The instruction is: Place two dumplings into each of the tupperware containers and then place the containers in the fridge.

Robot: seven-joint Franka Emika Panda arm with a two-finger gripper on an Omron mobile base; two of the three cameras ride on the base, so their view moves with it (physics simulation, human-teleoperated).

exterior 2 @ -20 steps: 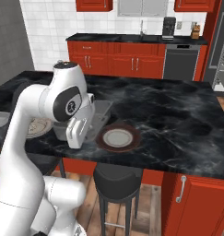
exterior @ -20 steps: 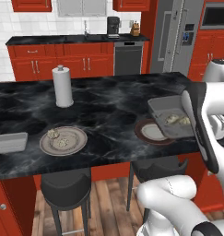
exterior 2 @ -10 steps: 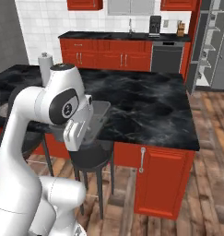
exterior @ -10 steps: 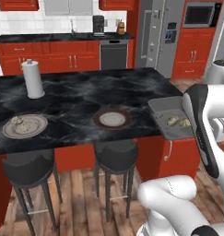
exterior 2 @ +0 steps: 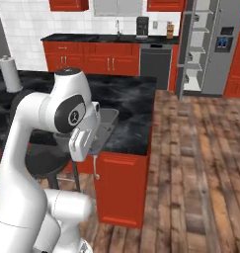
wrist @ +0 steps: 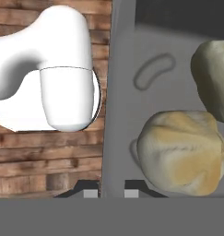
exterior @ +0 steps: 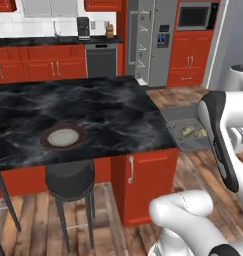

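My gripper (wrist: pixel 111 191) is shut on the rim of one tupperware container (wrist: pixel 119 92), a grey tray held in the air beyond the counter's right end. Two dumplings lie inside it: a beige one (wrist: pixel 180 156) close to the fingers and a greyer one (wrist: pixel 215 78) farther in. From the left base camera the container (exterior: pixel 179 119) shows beside my forearm with both dumplings (exterior: pixel 192 132) in it. In the right base view the container (exterior 2: pixel 105 129) pokes out behind my hand. The fridge (exterior: pixel 160 40) stands at the back with its left door open and shelves showing; the right base camera also catches the fridge (exterior 2: pixel 221 47).
The black marble island (exterior: pixel 93 107) carries a round plate (exterior: pixel 63 137). A dark stool (exterior: pixel 70 176) stands at its front. A paper towel roll (exterior 2: pixel 10 74) is at the far left. The dishwasher (exterior: pixel 101 61) sits left of the fridge. Wooden floor (exterior 2: pixel 200 148) stretches toward the fridge.
Both base views have slid as the base drove rightward along the island; the fridge is now closer and more central. The container with its dumplings stays in my shut gripper.
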